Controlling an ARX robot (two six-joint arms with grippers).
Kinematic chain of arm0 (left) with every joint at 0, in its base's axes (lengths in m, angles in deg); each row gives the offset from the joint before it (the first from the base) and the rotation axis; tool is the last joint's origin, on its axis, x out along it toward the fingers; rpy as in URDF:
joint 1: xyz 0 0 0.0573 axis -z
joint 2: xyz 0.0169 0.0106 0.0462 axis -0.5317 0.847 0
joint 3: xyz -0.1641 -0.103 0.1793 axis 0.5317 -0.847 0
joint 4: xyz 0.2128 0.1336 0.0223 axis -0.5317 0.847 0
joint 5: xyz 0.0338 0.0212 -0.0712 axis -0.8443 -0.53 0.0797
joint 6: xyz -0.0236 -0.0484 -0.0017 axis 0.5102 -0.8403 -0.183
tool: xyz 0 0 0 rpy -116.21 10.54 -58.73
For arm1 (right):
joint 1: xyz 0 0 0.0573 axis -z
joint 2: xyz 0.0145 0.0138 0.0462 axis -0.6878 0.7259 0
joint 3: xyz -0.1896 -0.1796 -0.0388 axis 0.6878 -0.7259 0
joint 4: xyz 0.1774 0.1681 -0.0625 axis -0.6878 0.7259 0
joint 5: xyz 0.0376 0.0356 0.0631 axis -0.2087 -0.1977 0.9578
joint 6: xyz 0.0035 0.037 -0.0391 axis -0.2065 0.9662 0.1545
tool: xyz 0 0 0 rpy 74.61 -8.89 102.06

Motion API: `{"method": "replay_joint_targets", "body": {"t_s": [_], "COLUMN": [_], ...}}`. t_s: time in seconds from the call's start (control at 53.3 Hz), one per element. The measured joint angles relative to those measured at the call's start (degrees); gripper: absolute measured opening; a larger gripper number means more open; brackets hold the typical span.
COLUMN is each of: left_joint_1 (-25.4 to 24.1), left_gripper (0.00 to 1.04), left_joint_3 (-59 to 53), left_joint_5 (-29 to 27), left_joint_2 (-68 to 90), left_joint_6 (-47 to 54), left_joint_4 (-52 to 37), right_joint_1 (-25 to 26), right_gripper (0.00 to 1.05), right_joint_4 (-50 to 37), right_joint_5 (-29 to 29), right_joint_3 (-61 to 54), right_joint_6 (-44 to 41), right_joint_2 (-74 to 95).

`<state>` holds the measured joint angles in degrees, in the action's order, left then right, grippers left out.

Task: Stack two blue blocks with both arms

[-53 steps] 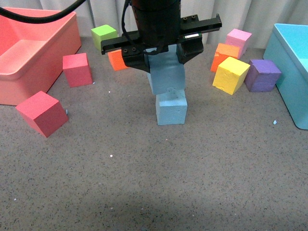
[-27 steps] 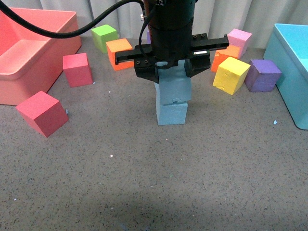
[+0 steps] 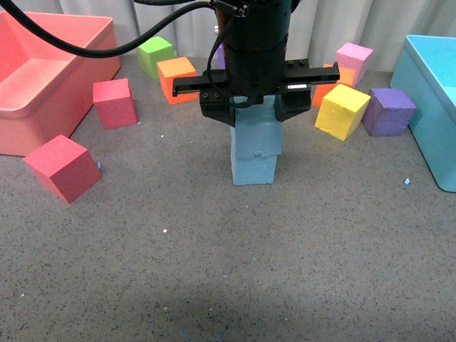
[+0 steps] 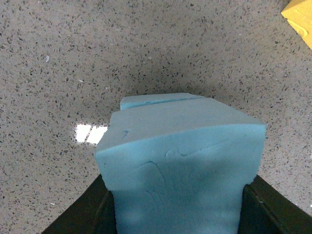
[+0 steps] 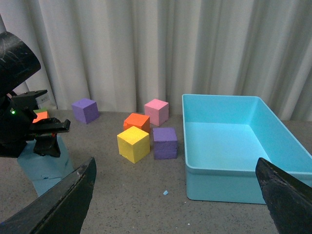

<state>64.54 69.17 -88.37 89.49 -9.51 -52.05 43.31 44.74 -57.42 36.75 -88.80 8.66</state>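
The upper blue block (image 3: pixel 256 132) sits atop the lower blue block (image 3: pixel 254 169) at mid-worktop (image 3: pixel 214 271), clamped in the left gripper (image 3: pixel 254 112). The right gripper (image 5: pixel 175 195) hangs spread wide, empty. A yellow cube (image 3: pixel 342 110) lies between stack and turquoise bin (image 3: pixel 434 128).

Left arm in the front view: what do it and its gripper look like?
The left arm is a thick black column trailing black cables. The left gripper has a wide black crossbar with screw holes, a small white label and two stubby black fingers.
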Motion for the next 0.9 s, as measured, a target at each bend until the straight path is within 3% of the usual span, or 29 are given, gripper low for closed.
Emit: {"method": "replay_joint_targets", "body": {"t_s": [0.113, 0.188, 0.45, 0.788, 0.844, 0.9], "left_joint_1": [0.0, 0.0, -0.1, -1.6, -2.0, -2.8], "left_gripper": [0.48, 0.63, 1.00, 0.98, 0.87, 0.80], "left_joint_3": [0.2, 0.2, 0.2, -6.2, -16.6, -24.8], "left_joint_5": [-0.2, -0.2, -0.5, -0.1, -11.1, -15.6], "left_joint_2": [0.0, 0.0, -0.3, -11.0, -15.1, -18.1], "left_joint_6": [0.2, 0.5, 1.3, -0.1, 7.3, 13.6], "left_joint_4": [0.0, 0.3, 0.3, -3.5, -22.3, -34.4], "right_joint_1": [0.0, 0.0, 0.0, 0.0, 0.0, 0.0], "right_gripper": [0.95, 0.95, 0.95, 0.95, 0.95, 0.95], "right_joint_4": [0.0, 0.0, 0.0, 0.0, 0.0, 0.0], "right_joint_5": [0.0, 0.0, 0.0, 0.0, 0.0, 0.0], "right_joint_3": [0.0, 0.0, 0.0, 0.0, 0.0, 0.0], "right_joint_6": [0.0, 0.0, 0.0, 0.0, 0.0, 0.0], "right_joint_2": [0.0, 0.0, 0.0, 0.0, 0.0, 0.0]}}
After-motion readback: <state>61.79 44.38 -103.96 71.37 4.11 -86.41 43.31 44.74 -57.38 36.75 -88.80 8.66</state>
